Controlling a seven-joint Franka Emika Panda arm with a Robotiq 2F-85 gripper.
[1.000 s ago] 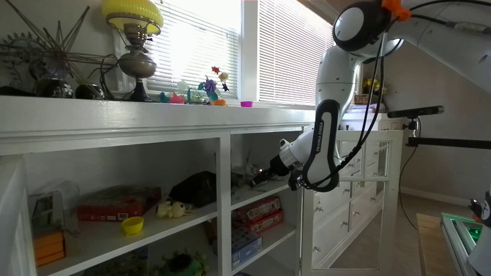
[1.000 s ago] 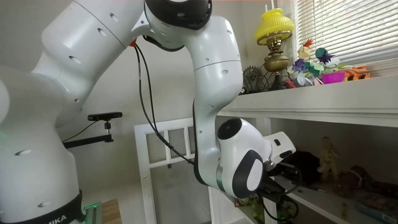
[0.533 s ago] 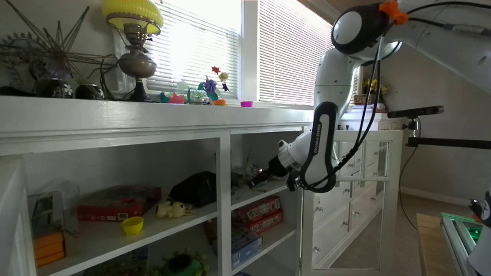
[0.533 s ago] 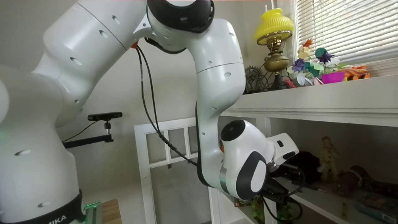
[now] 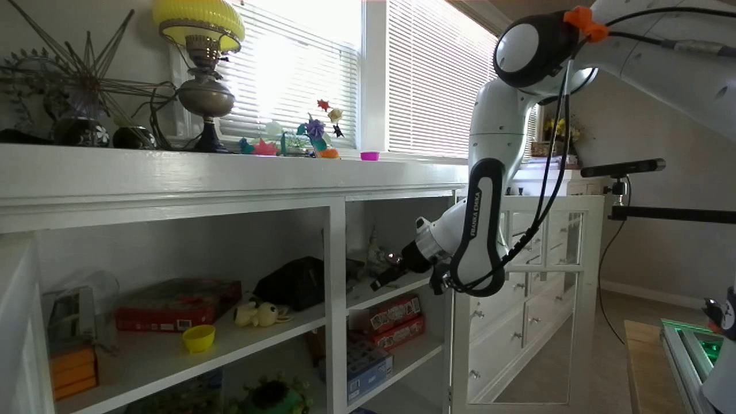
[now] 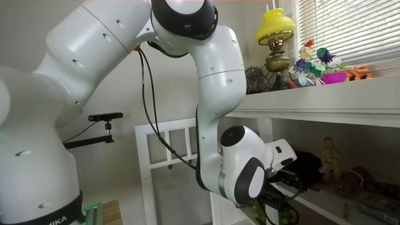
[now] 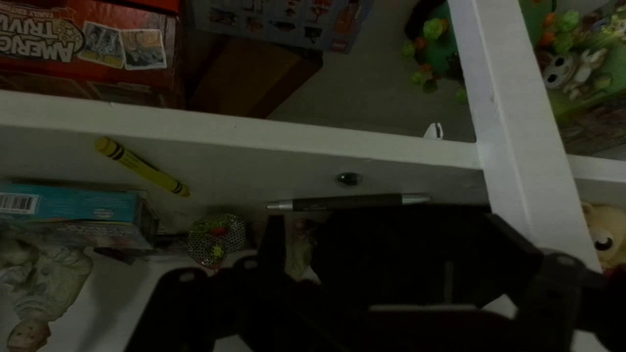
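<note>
The item nearest the pincer is a black bundle, lying on the shelf and seen in the gap between the two fingers in the wrist view. The pincer stands spread, its fingers wide apart. The wrist view is dim at this spot, so contact between fingers and bundle cannot be confirmed. A dark pen with silver ends lies just beside the bundle, slightly past the fingertips. A small glassy bead sits near the pen, farther from the pincer and closer to the shelf's front edge.

To one side of the pincer, a yellow crayon lies slantwise on the same shelf. On that side also are a net-patterned ball, a teal box farther out, and a pale figurine. On the pincer's opposite side runs a white post, with a pale yellow toy beyond it.

Below the pincer's level, a red box and a blue box occupy the lower shelf.

Above the pincer, in both exterior views, the countertop bears a yellow-shaded lamp, paper flowers and a pink cup. Well apart from the pincer, past the post, a yellow cup stands near a flat red carton in an exterior view.
</note>
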